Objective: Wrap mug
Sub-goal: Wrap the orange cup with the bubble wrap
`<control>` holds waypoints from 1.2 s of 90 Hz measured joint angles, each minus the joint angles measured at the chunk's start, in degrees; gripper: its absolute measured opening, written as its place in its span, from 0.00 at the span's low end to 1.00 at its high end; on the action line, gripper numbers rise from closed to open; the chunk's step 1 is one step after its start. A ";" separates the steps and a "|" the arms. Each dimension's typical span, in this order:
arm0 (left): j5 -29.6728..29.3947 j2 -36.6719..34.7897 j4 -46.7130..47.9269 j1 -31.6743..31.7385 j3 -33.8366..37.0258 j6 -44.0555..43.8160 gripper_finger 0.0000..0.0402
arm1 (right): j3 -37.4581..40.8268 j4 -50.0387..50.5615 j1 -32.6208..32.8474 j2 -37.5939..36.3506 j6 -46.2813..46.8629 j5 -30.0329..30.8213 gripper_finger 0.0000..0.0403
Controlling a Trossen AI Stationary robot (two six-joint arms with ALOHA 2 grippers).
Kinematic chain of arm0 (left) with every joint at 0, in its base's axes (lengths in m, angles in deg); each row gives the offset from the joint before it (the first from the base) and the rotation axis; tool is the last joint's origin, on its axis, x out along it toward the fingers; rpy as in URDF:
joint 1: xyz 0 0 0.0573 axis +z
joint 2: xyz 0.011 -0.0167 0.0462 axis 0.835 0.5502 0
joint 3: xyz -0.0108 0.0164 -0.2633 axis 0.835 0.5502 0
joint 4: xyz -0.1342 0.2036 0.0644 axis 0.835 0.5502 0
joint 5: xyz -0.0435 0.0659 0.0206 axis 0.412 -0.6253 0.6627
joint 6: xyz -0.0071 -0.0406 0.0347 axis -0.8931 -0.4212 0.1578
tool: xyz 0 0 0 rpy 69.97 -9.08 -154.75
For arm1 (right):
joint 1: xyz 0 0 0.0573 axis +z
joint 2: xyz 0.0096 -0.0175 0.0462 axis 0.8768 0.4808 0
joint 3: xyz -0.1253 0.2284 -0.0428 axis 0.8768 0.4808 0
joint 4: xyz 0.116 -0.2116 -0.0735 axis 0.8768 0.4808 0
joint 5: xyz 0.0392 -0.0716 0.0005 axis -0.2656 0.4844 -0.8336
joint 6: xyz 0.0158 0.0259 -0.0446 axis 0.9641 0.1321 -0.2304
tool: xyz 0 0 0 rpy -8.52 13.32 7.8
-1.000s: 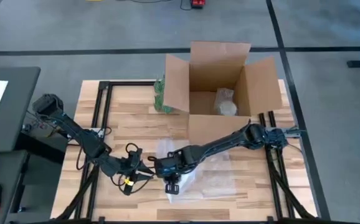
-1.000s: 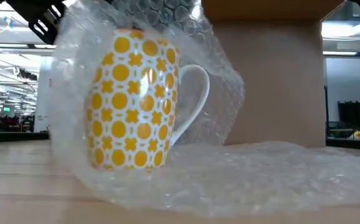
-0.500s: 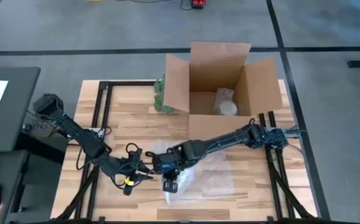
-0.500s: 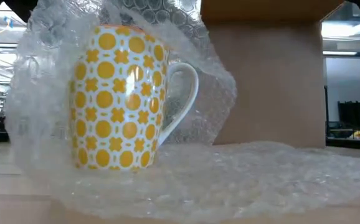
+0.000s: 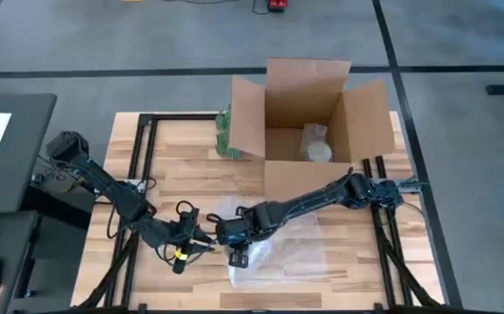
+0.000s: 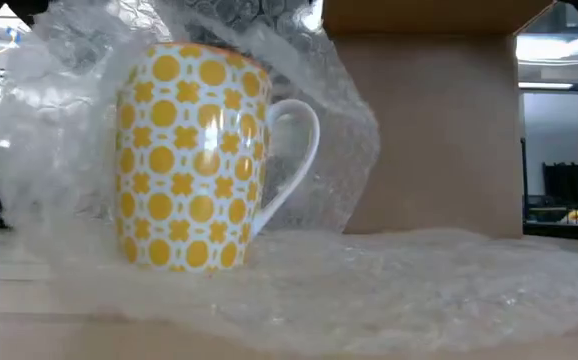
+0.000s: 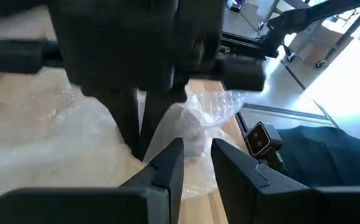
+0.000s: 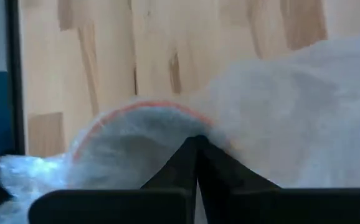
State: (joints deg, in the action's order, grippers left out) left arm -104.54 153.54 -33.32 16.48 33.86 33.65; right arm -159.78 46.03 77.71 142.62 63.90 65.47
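Low view: the mug (image 6: 191,155), white with yellow dots, is seen upright on bubble wrap (image 6: 389,285) on the counter (image 5: 191,166), just before the box (image 5: 309,109), the wrap being pinched above it by the closed right gripper (image 5: 237,255), the left gripper (image 5: 201,240) being held slightly open alongside.

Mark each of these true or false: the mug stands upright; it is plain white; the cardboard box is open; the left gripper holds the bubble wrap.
The mug stands upright on the bubble wrap: true.
It is plain white: false, it has a yellow dot and cross pattern.
The cardboard box is open: true, its flaps are up.
The left gripper holds the wrap: false, its fingers are apart and empty; the right gripper is shut on the wrap.
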 joint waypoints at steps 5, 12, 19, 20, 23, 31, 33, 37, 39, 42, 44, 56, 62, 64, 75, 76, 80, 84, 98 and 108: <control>0.00 0.00 0.01 0.00 0.00 0.00 0.16 | 1.34 -0.91 0.00 -0.13 0.07 -0.02 0.00; 0.00 0.00 -0.01 0.00 0.00 0.00 0.16 | 3.12 -2.26 -0.06 -0.17 0.08 -0.58 0.00; -0.02 0.00 -0.01 0.00 0.00 0.00 0.16 | 4.04 -2.41 -0.20 -0.17 0.10 -1.44 0.00; -0.02 0.00 -0.02 0.00 0.00 0.00 0.16 | 4.23 -2.57 -0.20 -0.20 0.10 -1.48 0.00; -0.02 0.00 -0.02 -0.02 0.00 0.00 0.16 | 4.90 -3.35 -0.20 -0.27 0.09 -1.51 0.00; -0.04 0.00 -0.02 0.00 0.00 0.00 0.16 | 5.44 -4.51 -0.22 -0.29 -0.31 -1.58 0.00; -0.04 0.00 -0.02 0.00 0.00 0.00 0.16 | 5.22 -4.30 -0.22 -0.25 -0.36 -1.65 0.00; -0.03 0.00 -0.02 -0.02 0.00 0.00 0.16 | 4.45 -3.58 -0.22 -0.10 -0.43 -1.79 0.00; -0.02 0.00 -0.01 -0.02 0.00 0.00 0.16 | 3.88 -3.14 -0.22 -0.01 -0.61 -1.81 0.00; -0.03 0.00 0.00 -0.02 0.00 0.00 0.16 | 2.84 -2.19 -0.21 0.12 -0.70 -1.86 0.00; -0.03 0.00 -0.02 -0.02 0.00 0.00 0.16 | 2.13 -1.66 -0.19 0.21 -0.82 -1.90 0.00; -0.02 0.00 -0.02 -0.02 0.00 0.00 0.16 | -2.87 3.07 0.13 0.37 -2.13 -1.97 0.00; -0.02 0.00 -0.02 -0.02 0.00 0.00 0.16 | -5.97 6.31 0.05 0.37 -2.30 -1.95 0.00; -0.02 0.00 -0.02 -0.02 0.00 0.00 0.16 | -7.04 7.50 0.02 0.35 -2.35 -1.94 0.00; -0.02 0.00 -0.01 -0.02 0.00 0.01 0.16 | -11.35 11.60 0.00 0.35 -3.37 -1.51 0.00; -0.02 0.00 0.00 -0.02 0.00 0.02 0.16 | -11.56 11.56 0.02 0.35 -3.48 -1.51 0.00; -0.02 0.00 -0.01 -0.02 0.00 0.02 0.16 | -12.21 11.40 0.21 0.31 -3.79 -1.49 0.00; -0.02 0.00 0.00 0.00 0.00 0.02 0.16 | -12.28 11.25 0.37 0.26 -4.00 -1.52 0.00; -0.02 0.00 0.31 -0.02 0.00 0.17 0.16 | -8.59 9.05 0.87 0.07 -3.90 -2.88 0.00; -0.02 0.00 0.31 -0.02 0.00 0.19 0.16 | -3.69 7.31 1.16 0.23 -2.78 -5.02 0.00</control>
State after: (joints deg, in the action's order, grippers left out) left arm -104.56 153.54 -33.02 16.46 33.86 33.84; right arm -163.47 53.33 78.86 142.85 61.12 60.45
